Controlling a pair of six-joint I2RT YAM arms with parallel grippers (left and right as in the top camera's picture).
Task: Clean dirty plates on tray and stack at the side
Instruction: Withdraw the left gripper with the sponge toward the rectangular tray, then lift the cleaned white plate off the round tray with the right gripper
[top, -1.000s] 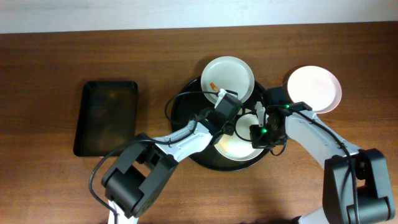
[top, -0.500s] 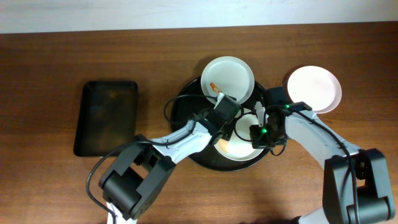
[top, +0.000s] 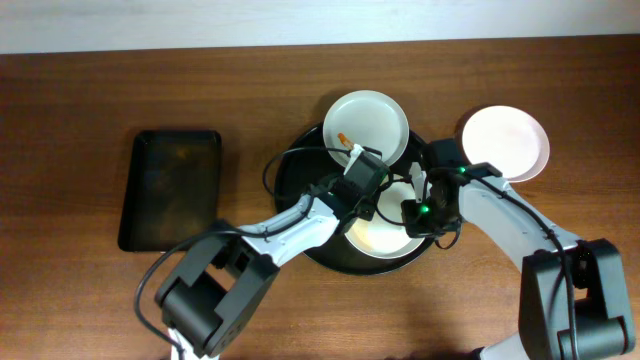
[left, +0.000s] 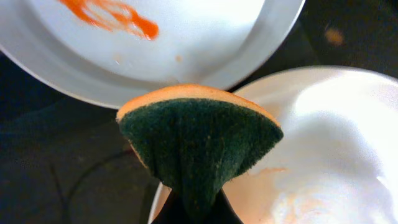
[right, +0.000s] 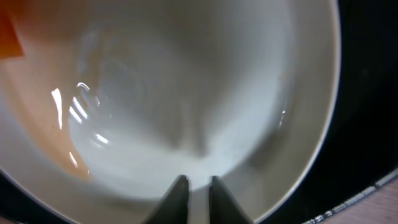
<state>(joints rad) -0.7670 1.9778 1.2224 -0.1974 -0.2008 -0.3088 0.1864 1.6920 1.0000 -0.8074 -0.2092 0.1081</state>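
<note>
My left end effector (left: 189, 211) grips a sponge (left: 199, 146) above the tray (left: 62, 168), smeared plate (left: 186, 56) ahead, near plate (left: 329, 155) beside. My right end effector (right: 196, 193), narrow, is slightly open over the near plate's rim.

We count three white plates (top: 366, 122) (top: 378, 238) (top: 505, 142): two on the tray, one off it. One round black tray (top: 300, 190). One rectangular black tray (top: 172, 188). One sponge (left: 199, 140), orange on one face and dark green on the other. One clear orange-red smear (left: 112, 14). Two arms (top: 290, 225) (top: 510, 220).
</note>
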